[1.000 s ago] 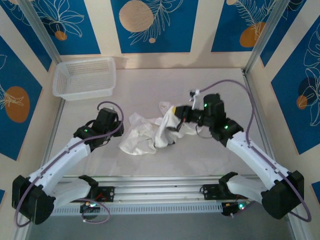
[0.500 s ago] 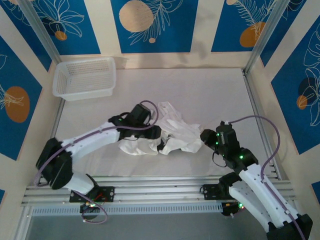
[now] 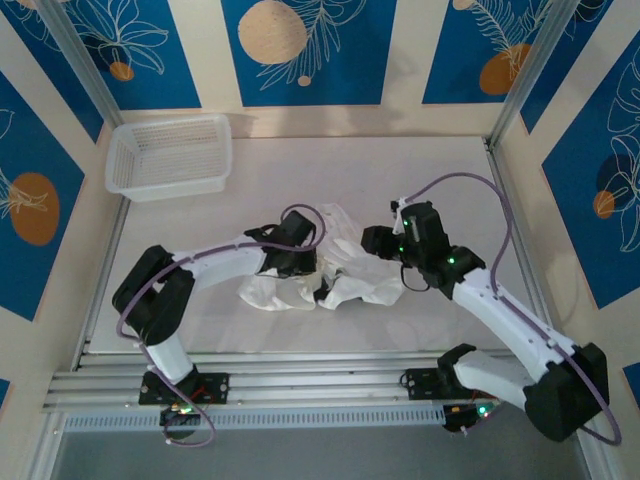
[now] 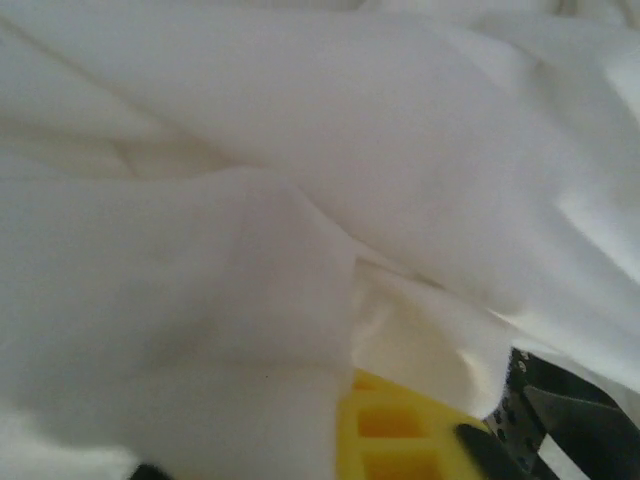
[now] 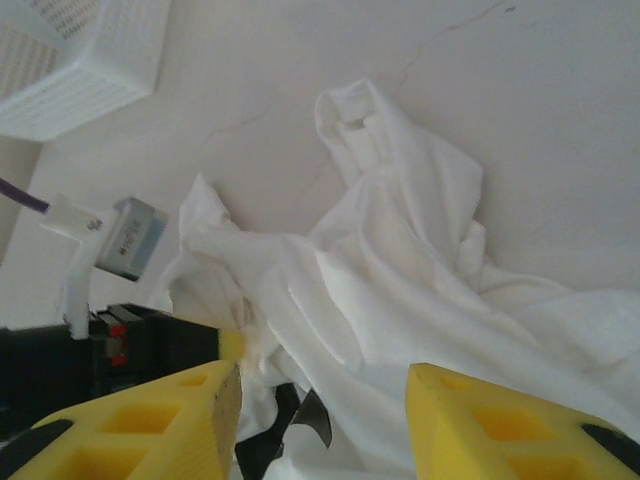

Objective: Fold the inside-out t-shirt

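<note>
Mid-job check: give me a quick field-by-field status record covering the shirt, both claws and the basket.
t-shirt: white, crumpled in a heap mid-table, not yet flattened or folded
left claw: shut, buried in the heap's left side; whether it holds cloth is unclear
right claw: open, empty, at the heap's right side
basket: white mesh, far left corner, apart from the shirt

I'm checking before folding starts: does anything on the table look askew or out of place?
The t-shirt is the odd thing: it lies mid-table as a crumpled heap with layers bunched over each other, not spread flat. The white mesh basket sits upright in the far left corner. Nothing looks spilled or damaged.
</note>
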You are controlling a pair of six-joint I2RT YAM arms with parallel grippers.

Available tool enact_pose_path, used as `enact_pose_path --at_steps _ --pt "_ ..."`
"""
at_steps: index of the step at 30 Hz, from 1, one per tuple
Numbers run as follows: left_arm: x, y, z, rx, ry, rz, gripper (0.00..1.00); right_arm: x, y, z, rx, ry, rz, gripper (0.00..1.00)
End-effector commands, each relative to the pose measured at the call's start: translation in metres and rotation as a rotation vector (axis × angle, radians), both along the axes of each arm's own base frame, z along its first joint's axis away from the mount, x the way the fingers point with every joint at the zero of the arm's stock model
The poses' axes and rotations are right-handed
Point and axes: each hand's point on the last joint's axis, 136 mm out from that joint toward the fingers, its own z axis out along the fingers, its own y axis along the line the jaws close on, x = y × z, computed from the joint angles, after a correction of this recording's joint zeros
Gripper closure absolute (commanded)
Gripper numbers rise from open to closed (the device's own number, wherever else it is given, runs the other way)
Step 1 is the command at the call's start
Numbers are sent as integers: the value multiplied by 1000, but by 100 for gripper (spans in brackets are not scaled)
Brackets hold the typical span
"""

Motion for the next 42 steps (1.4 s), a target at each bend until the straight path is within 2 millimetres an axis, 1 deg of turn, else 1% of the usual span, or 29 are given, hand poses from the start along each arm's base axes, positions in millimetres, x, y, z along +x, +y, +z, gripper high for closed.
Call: enact_pose_path --at_steps 1,4,5,6,7,8,10,12,14,15,18,20,21,23,25,26,27,28,29,30,31,34,36,38,39,41,42 --pt "11 1 64 -161 -74 -30 100 8 30 22 2 -123 186 49" --pt "2 -1 127 -311 -170 -124 100 14 49 28 -33 -245 313 47" --pt "-3 -2 145 -341 -191 -162 100 15 56 32 -28 -298 367 46" --pt "-8 0 155 -347 -205 -190 100 13 63 35 -22 -350 421 45" --pt "-13 3 165 -341 -222 -214 100 9 71 38 -10 -413 487 44" --pt "-18 5 173 -344 -241 -235 100 6 78 39 4 -470 538 38" --pt "-29 6 185 -368 -267 -282 100 4 87 39 27 -533 593 24" --pt "-38 4 193 -401 -281 -328 100 5 97 33 36 -525 654 22" --pt "-45 3 200 -418 -294 -367 100 16 104 23 33 -470 665 23" --pt "-46 5 201 -411 -300 -365 100 17 109 17 40 -441 690 24" --pt "-46 12 202 -375 -322 -357 100 25 122 -11 34 -326 731 34" --pt "-46 17 204 -356 -336 -349 100 23 130 -30 47 -245 766 41" --pt "-45 22 203 -334 -345 -331 100 19 134 -36 57 -214 793 42" --pt "-38 42 198 -246 -356 -251 100 5 143 -39 105 -185 852 41" --pt "-35 59 192 -190 -350 -191 100 1 144 -44 121 -160 844 40" --pt "-34 66 189 -174 -347 -170 100 4 140 -51 105 -133 810 45" --pt "-34 72 186 -164 -343 -154 100 8 136 -59 77 -106 772 52" --pt "-34 77 182 -155 -339 -141 100 15 129 -69 33 -76 717 63" --pt "-34 81 178 -143 -337 -131 100 21 122 -76 -8 -56 660 77" --pt "-34 86 173 -126 -333 -117 100 26 115 -76 -25 -51 613 91" --pt "-33 94 166 -94 -323 -94 100 27 109 -69 -8 -56 577 100" --pt "-27 122 138 40 -300 -22 100 11 107 -12 148 -159 591 100" --pt "-16 144 111 157 -279 40 100 -6 106 26 249 -213 614 100" --pt "-7 147 90 172 -241 53 100 -20 105 51 325 -225 635 100" --pt "-3 145 81 163 -221 58 100 -26 104 60 352 -216 637 100" --pt "7 138 71 137 -213 60 100 -33 101 73 389 -190 613 100" --pt "11 135 68 129 -212 63 94 -35 100 78 409 -182 602 100"
